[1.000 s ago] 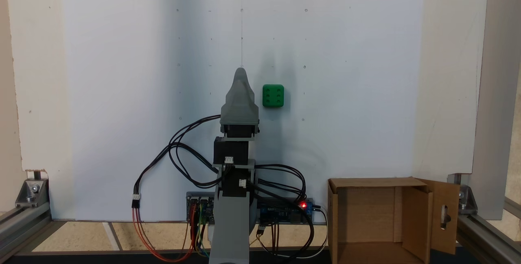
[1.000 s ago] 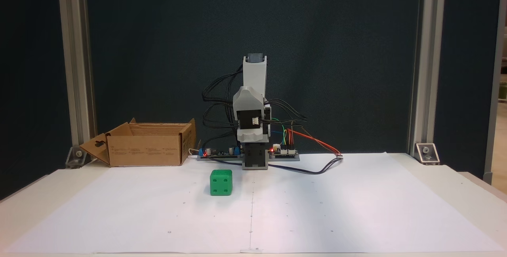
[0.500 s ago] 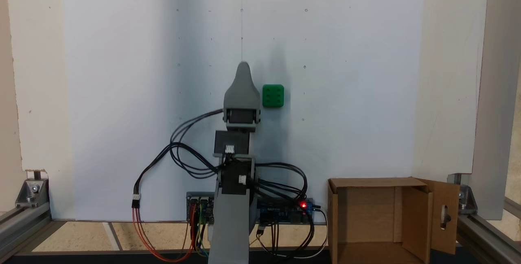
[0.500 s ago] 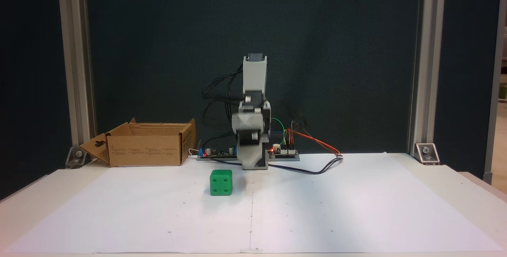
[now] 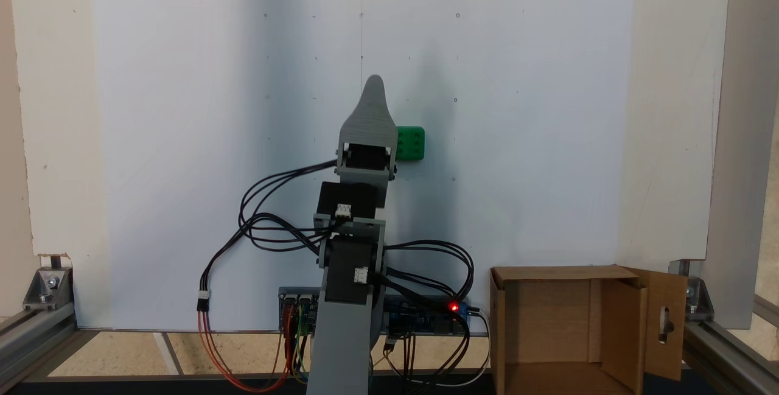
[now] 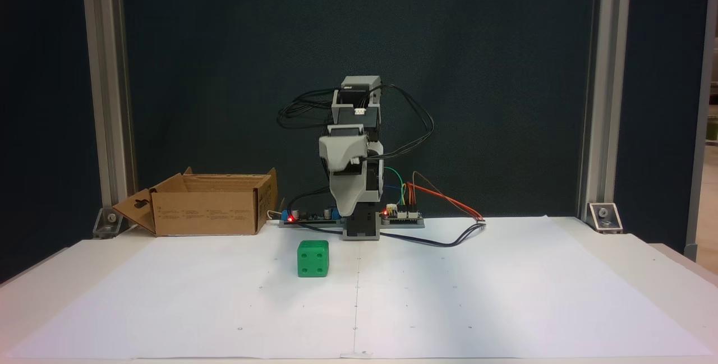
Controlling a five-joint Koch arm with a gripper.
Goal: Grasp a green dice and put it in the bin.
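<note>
Green dice (image 6: 313, 258) rests on the white worktop (image 6: 449, 308), apart from the raised gripper (image 6: 348, 211). In the top-down fixed view the gripper (image 5: 375, 81) overlaps the dice's edge (image 5: 411, 143). Jaw opening cannot be told. Bin (image 5: 548, 322) stands well apart.

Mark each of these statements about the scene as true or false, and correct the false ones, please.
1. The green dice lies inside the cardboard box. False: it sits on the white paper sheet, apart from the box.
2. The gripper holds the green dice. False: it hangs above the sheet beside the dice and holds nothing.
3. One flap of the cardboard box has a slot-shaped cutout. True.
4. In the fixed view from above, six pips show on the top face of the dice. True.
5. A red light glows on a circuit board at the arm's base. True.
</note>
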